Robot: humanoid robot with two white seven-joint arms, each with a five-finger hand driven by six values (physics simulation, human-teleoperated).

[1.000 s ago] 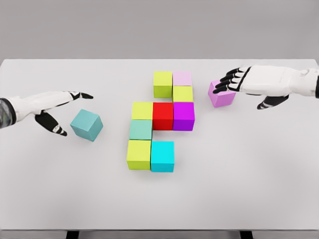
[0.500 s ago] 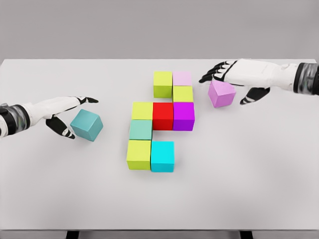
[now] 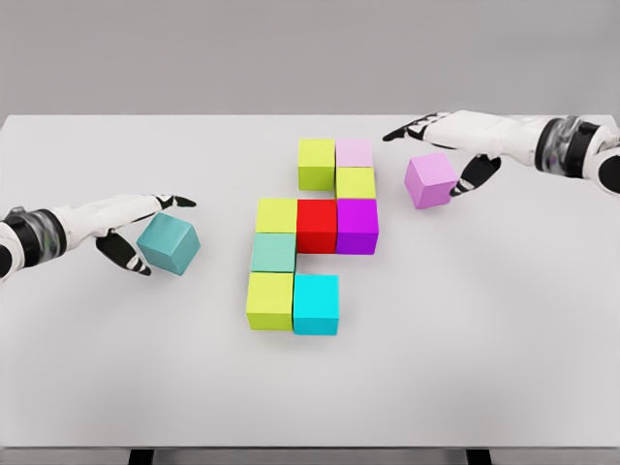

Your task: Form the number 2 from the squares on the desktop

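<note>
While the left robot hand point(image 3: 131, 225) lies low at the left edge, fingers extended toward frame right and thumb hanging down, it brackets the teal cube point(image 3: 169, 243) without a closed grip; that cube sits rotated, one corner toward the viewer. Centre worktop point(image 3: 465, 349): nine touching cubes point(image 3: 312, 237), long axis running top to bottom of frame. Upper right, the violet cube point(image 3: 430, 180) sits slightly skewed, apart from the cluster. The right robot hand point(image 3: 448, 147) hovers over it, fingers spread leftward, thumb beside its right face, holding nothing.
</note>
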